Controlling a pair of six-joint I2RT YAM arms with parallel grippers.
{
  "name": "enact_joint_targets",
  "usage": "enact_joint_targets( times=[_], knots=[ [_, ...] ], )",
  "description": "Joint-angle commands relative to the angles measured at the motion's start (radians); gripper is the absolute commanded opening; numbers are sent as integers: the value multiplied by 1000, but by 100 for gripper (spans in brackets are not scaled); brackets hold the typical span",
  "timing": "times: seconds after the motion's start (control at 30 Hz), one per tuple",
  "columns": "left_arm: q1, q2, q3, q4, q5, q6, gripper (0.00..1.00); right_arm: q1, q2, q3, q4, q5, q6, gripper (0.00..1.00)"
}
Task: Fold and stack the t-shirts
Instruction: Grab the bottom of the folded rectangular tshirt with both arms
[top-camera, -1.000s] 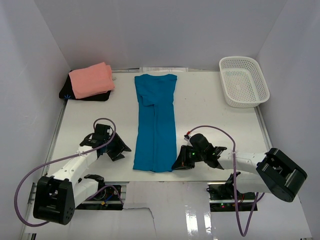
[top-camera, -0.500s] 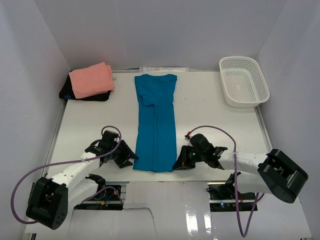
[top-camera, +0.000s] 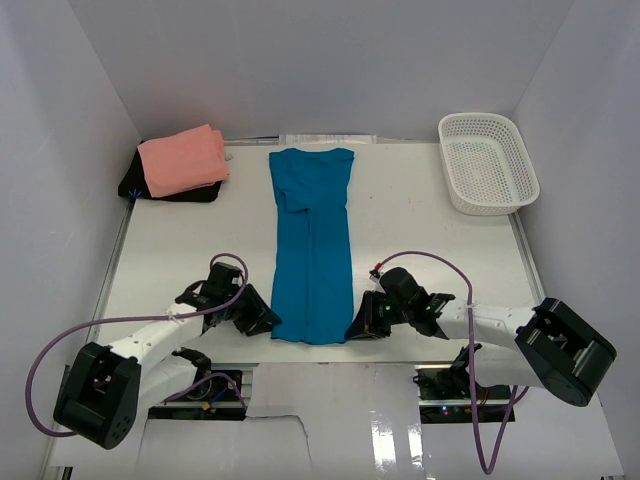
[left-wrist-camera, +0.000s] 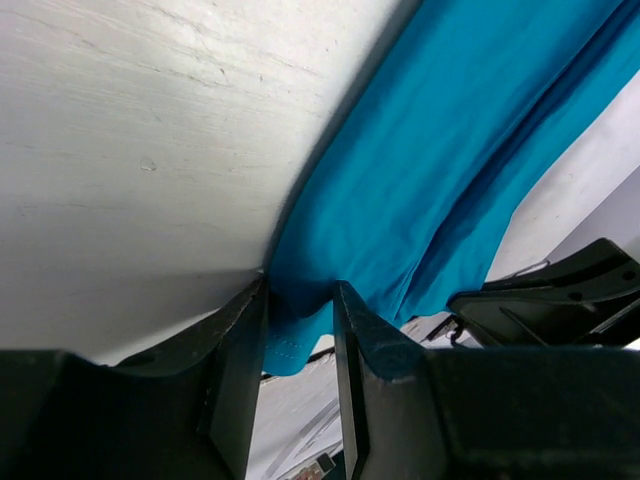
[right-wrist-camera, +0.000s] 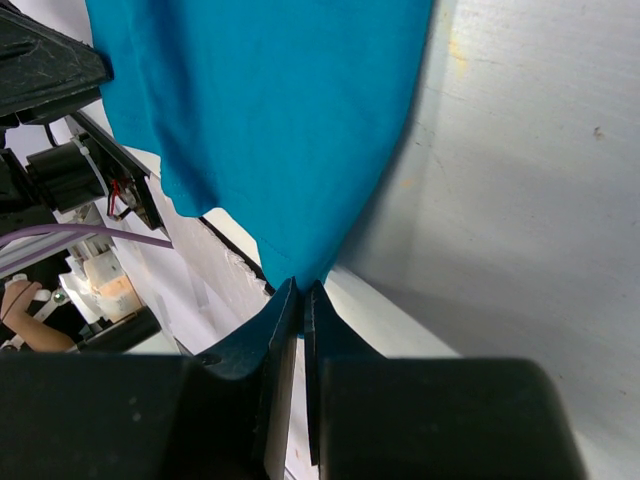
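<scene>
White table (top-camera: 420, 220), white walls (top-camera: 320, 60) around
Teal t-shirt (top-camera: 312, 250) flat; right gripper (top-camera: 350, 332) pinches its corner, left gripper (top-camera: 272, 325) jaws apart astride the hem (pink t-shirt (top-camera: 183, 160), basket (top-camera: 487, 165) far back)

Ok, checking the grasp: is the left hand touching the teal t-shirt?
Touching. Left wrist view: a corner of the teal t-shirt sits between the fingers of the left hand, against both.

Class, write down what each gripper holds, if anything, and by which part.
Right gripper pinches the teal t-shirt by its near right hem corner. Left gripper straddles the near left corner; whether it is clamped cannot be told.
</scene>
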Motion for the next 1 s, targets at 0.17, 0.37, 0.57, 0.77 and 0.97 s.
enact_joint_targets(
  times=[0.17, 0.37, 0.57, 0.77, 0.97],
  knots=[
    [-14, -20, -32, -134, -47, 42, 48, 4, -2, -1, 1, -1, -2, 10],
    [-20, -52, -36, -158, -51, 25, 47, 4, -2, -9, 6, -2, -3, 11],
    [-22, -60, -35, -166, -62, 19, 44, 4, -2, -12, 6, -2, -3, 11],
    [-22, -46, -41, -149, -65, 19, 16, 4, 6, -15, 9, -7, -3, 11],
    [-22, -55, -35, -148, -63, 16, 0, 4, 3, -8, 3, -14, -5, 11]
  ],
)
